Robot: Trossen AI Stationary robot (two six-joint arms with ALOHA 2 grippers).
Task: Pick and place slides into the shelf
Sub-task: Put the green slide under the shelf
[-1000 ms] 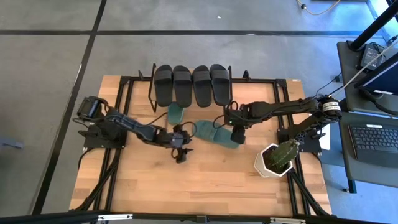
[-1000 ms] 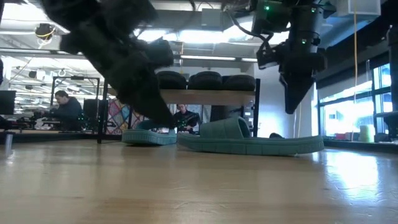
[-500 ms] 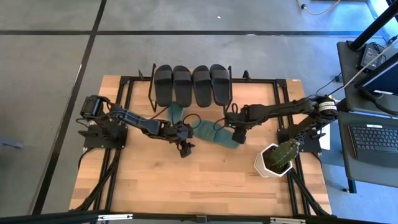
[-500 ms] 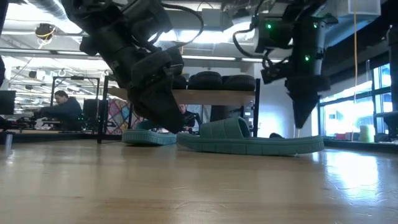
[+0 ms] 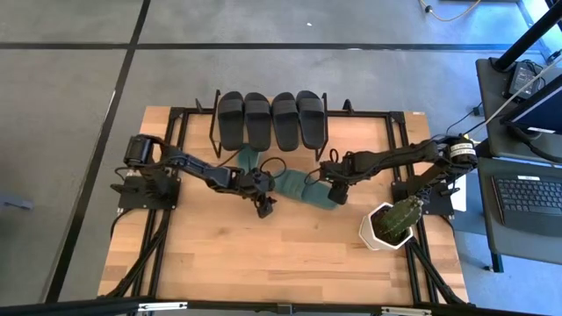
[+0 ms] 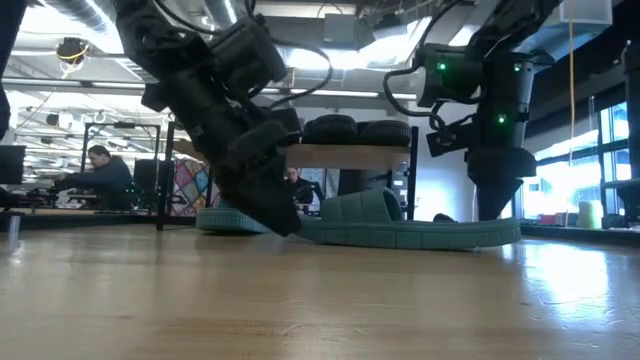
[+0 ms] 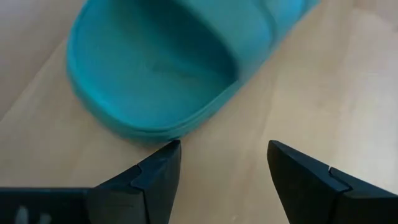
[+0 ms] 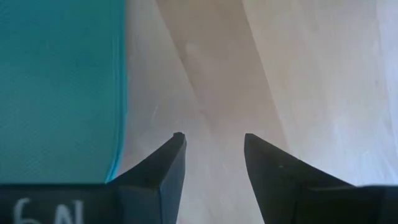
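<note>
Slide (image 7: 168,68) just ahead of left claw (image 7: 221,155), spread | right claw (image 8: 211,146) spread at its edge

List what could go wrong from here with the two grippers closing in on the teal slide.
1. Both open grippers, left gripper and right gripper, sit at opposite ends of the same teal slide; they might push it against each other or collide.
2. The left gripper's fingers straddle bare table just off the slide's edge, so closing now would probably miss.
3. A second teal slide lies close behind, partly under the shelf, and could get nudged.
</note>
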